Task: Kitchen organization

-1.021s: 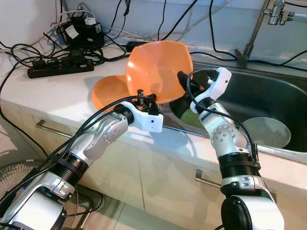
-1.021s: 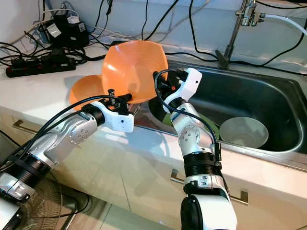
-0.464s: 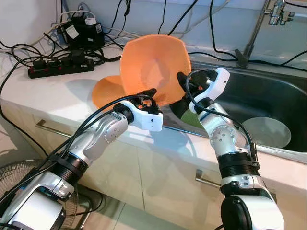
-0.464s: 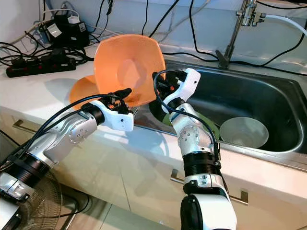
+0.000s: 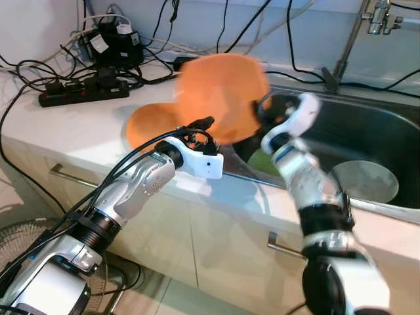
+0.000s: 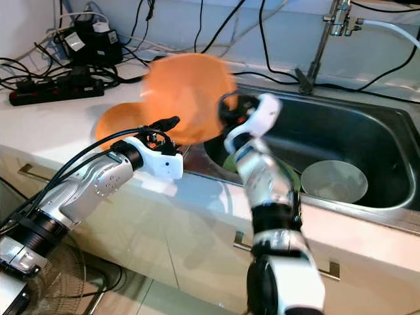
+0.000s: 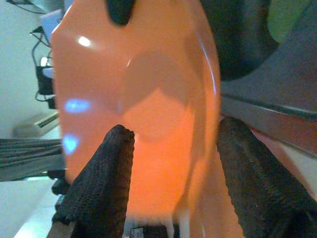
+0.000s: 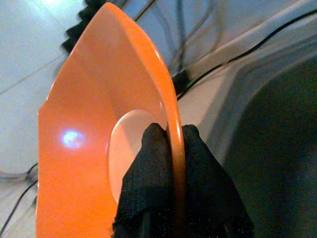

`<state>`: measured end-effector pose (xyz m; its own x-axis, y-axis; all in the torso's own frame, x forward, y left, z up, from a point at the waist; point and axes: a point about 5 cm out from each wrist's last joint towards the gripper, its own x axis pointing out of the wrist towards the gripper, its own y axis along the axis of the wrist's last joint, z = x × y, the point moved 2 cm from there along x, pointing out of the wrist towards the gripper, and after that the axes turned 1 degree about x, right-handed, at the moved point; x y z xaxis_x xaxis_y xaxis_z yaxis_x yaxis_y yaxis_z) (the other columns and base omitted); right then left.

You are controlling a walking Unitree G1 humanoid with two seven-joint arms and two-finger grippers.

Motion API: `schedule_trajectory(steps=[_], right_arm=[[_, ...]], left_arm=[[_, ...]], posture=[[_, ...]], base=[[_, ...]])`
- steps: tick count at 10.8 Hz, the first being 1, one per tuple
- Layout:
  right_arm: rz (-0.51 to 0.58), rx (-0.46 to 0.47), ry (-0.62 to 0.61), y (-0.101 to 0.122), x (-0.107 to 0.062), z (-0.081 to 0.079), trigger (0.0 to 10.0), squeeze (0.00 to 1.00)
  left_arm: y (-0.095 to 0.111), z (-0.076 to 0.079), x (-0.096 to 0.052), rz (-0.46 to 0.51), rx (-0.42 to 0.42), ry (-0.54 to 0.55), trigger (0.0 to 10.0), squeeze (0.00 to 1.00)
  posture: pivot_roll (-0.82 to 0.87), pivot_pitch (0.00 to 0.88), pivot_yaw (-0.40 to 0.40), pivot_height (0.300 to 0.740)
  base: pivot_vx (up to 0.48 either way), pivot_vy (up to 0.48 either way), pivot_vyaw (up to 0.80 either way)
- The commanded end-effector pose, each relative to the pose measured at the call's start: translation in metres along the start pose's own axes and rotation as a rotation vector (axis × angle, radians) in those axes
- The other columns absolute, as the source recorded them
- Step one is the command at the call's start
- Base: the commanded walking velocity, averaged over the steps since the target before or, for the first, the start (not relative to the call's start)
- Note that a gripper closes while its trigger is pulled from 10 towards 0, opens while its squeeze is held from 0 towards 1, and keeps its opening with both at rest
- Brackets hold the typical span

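Note:
An orange bowl (image 5: 220, 97) hangs tilted on edge above the counter beside the sink, blurred by motion. My right gripper (image 8: 171, 135) is shut on its rim (image 8: 174, 104), one finger inside and one outside; it shows at the bowl's right side (image 5: 266, 108). My left gripper (image 5: 202, 126) stands just under and in front of the bowl, open, its fingers (image 7: 101, 183) apart with the orange bowl (image 7: 138, 114) beyond them. A second orange bowl (image 5: 149, 123) lies on the white counter behind my left arm.
The steel sink (image 5: 374, 134) on the right holds a pale bowl (image 5: 365, 180) and a green dish (image 5: 264, 161). A faucet (image 5: 342, 62) stands behind it. A power strip (image 5: 82, 92), adapters and cables crowd the counter's back left. A fan (image 5: 26, 246) stands on the floor.
My right arm has swung a little to the right with the orange bowl, turning it; both are now blurred. My left gripper has stayed in place, off the bowl.

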<state>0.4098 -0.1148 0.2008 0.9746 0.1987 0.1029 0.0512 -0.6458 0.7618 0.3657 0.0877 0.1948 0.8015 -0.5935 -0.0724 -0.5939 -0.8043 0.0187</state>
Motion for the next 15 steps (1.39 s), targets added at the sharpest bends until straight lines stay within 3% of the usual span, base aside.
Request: schedule_trajectory(steps=[1,4,6,7,8,9,10,11,12,15], right_arm=[[0.061,0.018,-0.071,0.015,0.002,0.01,0.0,0.0],[0.195,0.101,-0.204,0.045,0.004,0.026,0.0,0.0],[0.291,0.078,-0.3,0.069,-0.001,0.045,0.0,0.0],[0.31,0.032,-0.345,0.075,-0.003,0.052,0.0,0.0],[0.294,-0.085,-0.417,0.076,-0.007,0.065,8.7,0.0],[0.277,-0.162,-0.434,0.073,-0.008,0.07,10.0,0.0],[0.234,-0.279,-0.45,0.065,-0.009,0.075,10.0,0.0],[0.212,-0.304,-0.457,0.061,-0.009,0.078,10.0,0.0],[0.14,-0.381,-0.46,0.051,-0.009,0.083,10.0,0.0],[0.032,-0.507,-0.443,0.031,-0.009,0.086,10.0,0.0]], left_arm=[[0.001,-0.017,0.0,0.006,0.005,0.069,10.0,0.0],[0.003,-0.016,0.0,0.01,-0.006,0.072,10.0,0.0],[0.003,-0.016,-0.001,0.007,-0.034,0.078,10.0,0.0],[0.005,-0.016,-0.001,0.009,-0.132,0.095,10.0,0.0],[-0.001,-0.008,0.0,0.005,-0.51,0.141,10.0,0.0],[0.015,-0.013,0.003,0.051,-0.727,0.158,10.0,0.0],[0.029,-0.01,0.006,0.076,-0.931,0.175,10.0,0.0],[0.032,-0.008,0.006,0.072,-0.984,0.172,10.0,0.0],[0.036,-0.001,0.005,0.054,-1.097,0.138,10.0,0.0],[0.046,0.01,0.001,0.036,-1.15,0.044,10.0,0.0]], posture=[[0.22,0.0,0.037,0.74],[0.22,0.0,0.035,0.74],[0.22,0.0,0.033,0.74],[0.22,0.0,0.033,0.74],[0.22,0.0,0.034,0.74],[0.22,0.0,0.033,0.74],[0.22,0.0,0.033,0.74],[0.22,0.0,0.031,0.74],[0.22,0.0,0.031,0.74],[0.23,0.0,0.03,0.74]], base=[[0.0,0.0,0.0],[0.0,0.0,0.0],[0.0,0.0,0.0],[0.0,0.0,0.0],[0.0,0.0,0.0],[0.0,0.0,0.0],[0.0,0.0,0.0],[0.0,0.0,0.0],[0.0,0.0,0.0],[0.0,0.0,0.0]])
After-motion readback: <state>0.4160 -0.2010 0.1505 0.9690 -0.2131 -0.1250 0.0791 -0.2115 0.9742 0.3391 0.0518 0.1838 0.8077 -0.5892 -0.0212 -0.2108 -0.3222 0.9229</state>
